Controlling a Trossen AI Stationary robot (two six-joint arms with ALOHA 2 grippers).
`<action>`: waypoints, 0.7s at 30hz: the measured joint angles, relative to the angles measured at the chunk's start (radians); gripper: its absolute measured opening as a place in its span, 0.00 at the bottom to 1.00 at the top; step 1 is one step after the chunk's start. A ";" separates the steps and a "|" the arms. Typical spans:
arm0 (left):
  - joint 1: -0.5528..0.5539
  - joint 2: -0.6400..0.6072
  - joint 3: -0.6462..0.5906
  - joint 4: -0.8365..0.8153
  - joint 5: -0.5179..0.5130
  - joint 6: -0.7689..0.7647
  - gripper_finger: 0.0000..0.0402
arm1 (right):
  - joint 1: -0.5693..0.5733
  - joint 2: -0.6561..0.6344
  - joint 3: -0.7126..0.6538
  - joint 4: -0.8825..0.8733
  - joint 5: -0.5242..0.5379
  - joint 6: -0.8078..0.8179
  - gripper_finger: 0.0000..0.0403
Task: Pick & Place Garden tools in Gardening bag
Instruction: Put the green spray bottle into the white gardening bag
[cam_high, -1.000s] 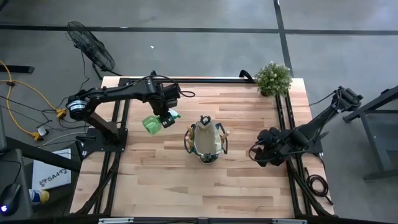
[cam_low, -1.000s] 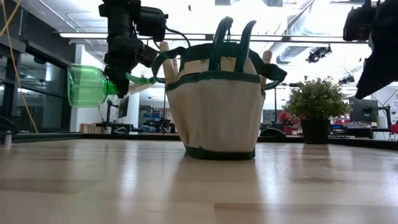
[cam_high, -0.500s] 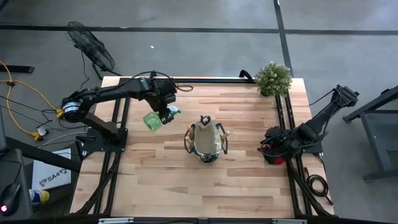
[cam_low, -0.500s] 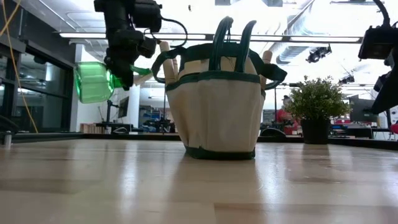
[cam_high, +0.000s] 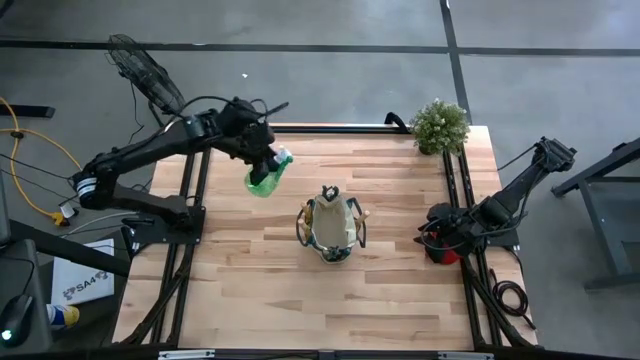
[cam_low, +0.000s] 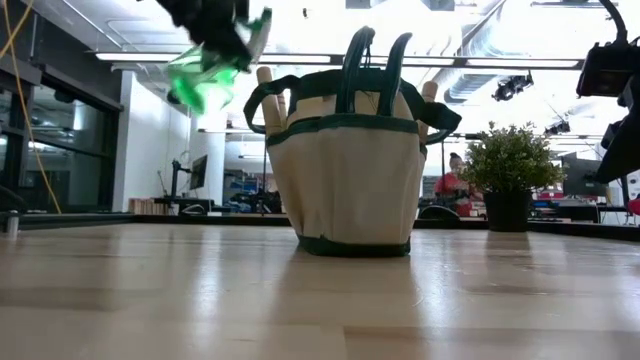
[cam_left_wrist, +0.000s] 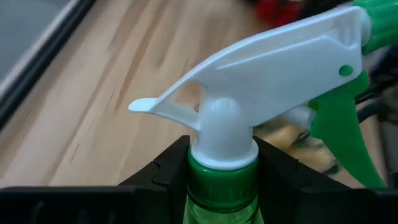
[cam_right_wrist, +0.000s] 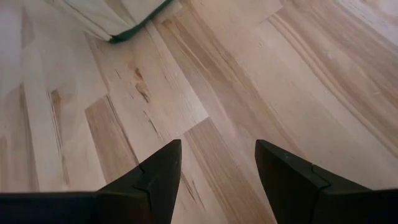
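My left gripper (cam_high: 264, 163) is shut on a green spray bottle (cam_high: 264, 181) with a white head and green trigger (cam_left_wrist: 273, 56). It holds the bottle high above the table, left of and beyond the gardening bag (cam_high: 330, 228). In the low view the bottle (cam_low: 205, 72) is tilted, level with the bag's loop handles (cam_low: 370, 60). The beige bag (cam_low: 345, 165) stands upright on its base, and wooden tool handles (cam_low: 265, 82) stick out of it. My right gripper (cam_right_wrist: 217, 149) is open and empty over bare wood at the table's right edge (cam_high: 440, 238). My left gripper pinches the bottle's neck (cam_left_wrist: 222, 182), just below the white spray head, between its two fingers (cam_left_wrist: 169, 169). One finger lies on each side of the neck. The bottle is lifted clear of the table and tilted, its green body lower than the fingers.
A bushy potted plant (cam_high: 438, 125) stands at the far right corner. Something red (cam_high: 441, 254) lies under my right arm at the right edge. Bare wood lies between the bag and the near edge.
My left gripper has risen and gone toward the table's far edge and a little toward the bag, tipping as it went. The bottle, first lying level with its body toward the left edge, now hangs tilted and higher. My right gripper drew back toward the right edge, then stayed still.
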 joint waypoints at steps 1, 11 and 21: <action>-0.011 -0.006 0.000 0.044 0.025 0.004 0.33 | 0.000 0.000 0.000 0.000 0.000 0.000 0.49; -0.147 0.003 0.000 0.465 0.200 0.037 0.33 | 0.000 0.000 0.000 0.000 0.000 0.000 0.49; -0.252 0.113 -0.001 0.705 0.202 0.054 0.33 | 0.000 0.000 0.000 0.000 0.000 0.000 0.49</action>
